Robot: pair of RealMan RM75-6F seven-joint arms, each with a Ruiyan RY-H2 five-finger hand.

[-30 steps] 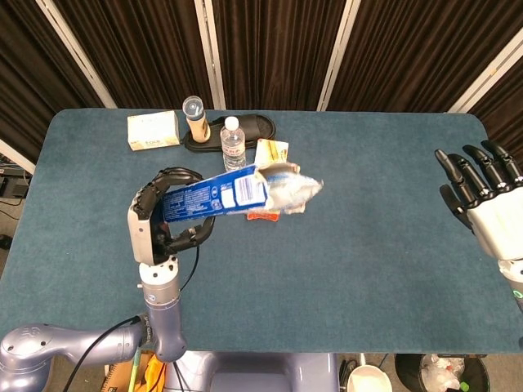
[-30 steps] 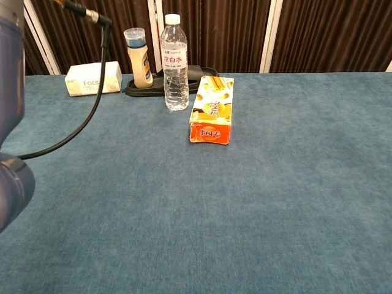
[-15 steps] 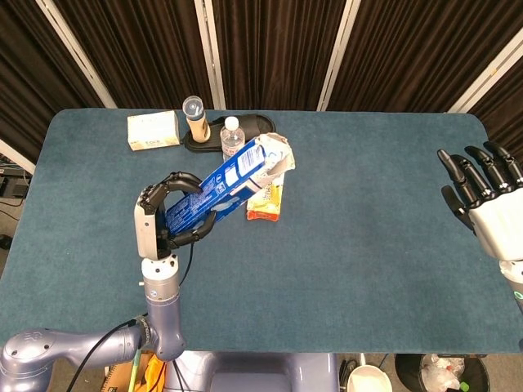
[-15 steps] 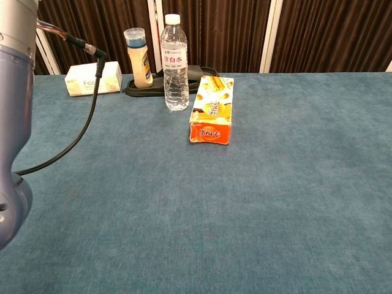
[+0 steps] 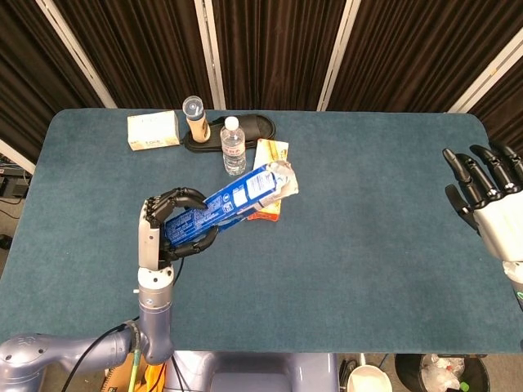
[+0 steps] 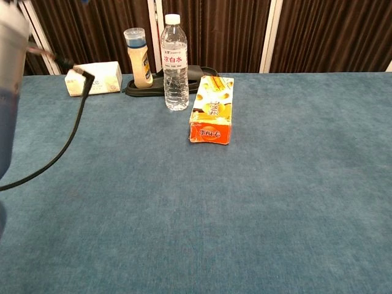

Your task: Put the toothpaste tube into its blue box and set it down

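Room: dark curtains with pale uprights behind a table [image 5: 368, 245] under blue-green cloth.
Far left, back: a pale carton [image 5: 153, 130], resting flat.
Next right, back: a capped tan bottle [image 5: 194, 114] by a black tray [image 5: 253, 126], then a water bottle [image 5: 234, 145].
Centre: an orange snack box [image 6: 212, 110], lying flat; in the head view my box partly covers it.
My left hand [image 5: 176, 229]: fingers wrapped round the lower end of the blue box [image 5: 229, 204], held above the table and slanting up to the right.
Box mouth: flaps open at the upper right end, something pale showing there; whether that is the tube or only the flaps, I cannot tell.
My right hand [image 5: 489, 192]: far right, off the table edge, fingers spread, holding nothing.
Progress: I judge the tube is at least mostly in; setting the box down is not yet done.
Change: half a second ago the box tilted more steeply and reached up over the water bottle; it now lies flatter and lower.
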